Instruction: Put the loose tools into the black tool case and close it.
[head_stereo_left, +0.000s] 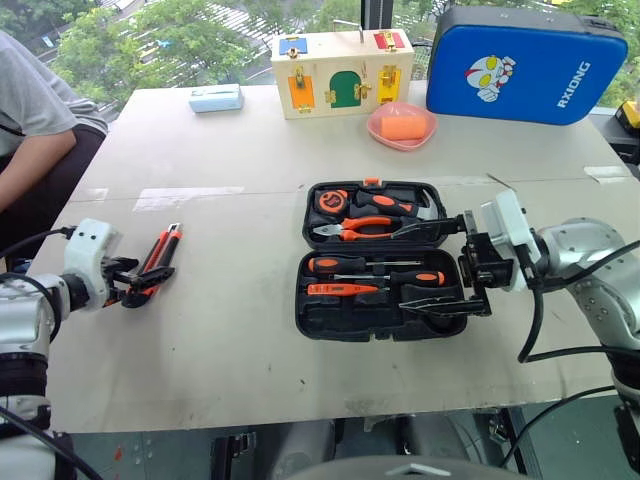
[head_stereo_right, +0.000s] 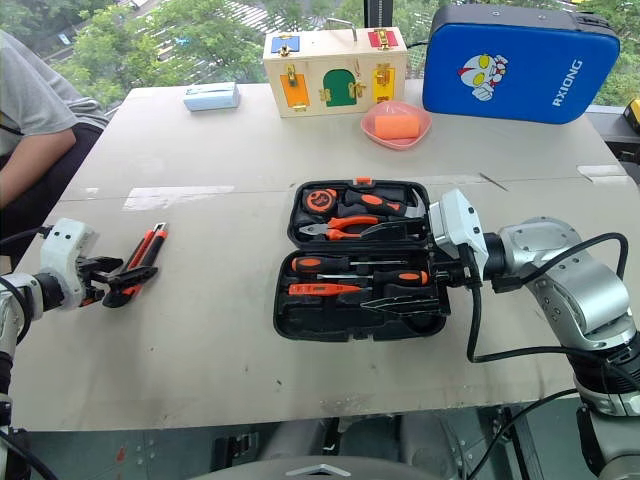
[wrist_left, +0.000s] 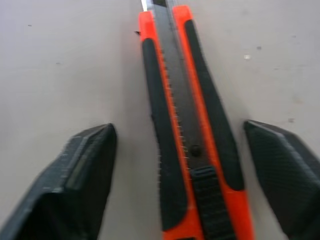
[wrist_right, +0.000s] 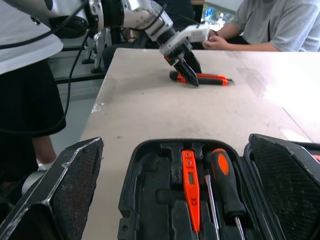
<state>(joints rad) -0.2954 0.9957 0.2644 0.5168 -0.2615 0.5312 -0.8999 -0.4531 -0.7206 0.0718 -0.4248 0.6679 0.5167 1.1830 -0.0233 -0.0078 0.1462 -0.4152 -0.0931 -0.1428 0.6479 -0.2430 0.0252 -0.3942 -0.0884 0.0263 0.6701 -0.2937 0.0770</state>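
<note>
We judged the task well advanced but unfinished. The case (head_stereo_left: 372, 262) lay open on the table (head_stereo_left: 230, 180), both halves flat. In the half nearer us, two screwdrivers (head_stereo_left: 375, 268) and the tester pen (head_stereo_left: 343, 289) already sat in their recesses; the far half held the hammer, pliers (head_stereo_left: 362, 227) and tape measure (head_stereo_left: 331, 201). We could not find the tape roll in these views, so we could not say whether it was stowed. One loose tool plainly lay outside: the knife (head_stereo_left: 157, 260), flat on the table, well apart from the case. Our left claw (head_stereo_left: 135, 281) pointed forward and down at the knife's near end. The left wrist view showed its fingers (wrist_left: 80, 185) apart, one on each side of the knife handle (wrist_left: 187, 145), with bare table showing between each pad and the handle; nothing was clamped yet. The knife ran straight ahead of this claw, its blade end farthest from the fingers. Our right claw (head_stereo_left: 470, 280) hovered at the case's right edge, pointing across it, fingers (wrist_right: 70, 187) spread wide and holding nothing; the near half of the case, with tester pen and screwdriver, lay directly ahead between them. By our estimate, the remaining steps were: close the left claw on the knife, carry it to its recess in the case, account for the tape roll, then fold the case shut and secure its orange latch (head_stereo_left: 372, 182).
</note>
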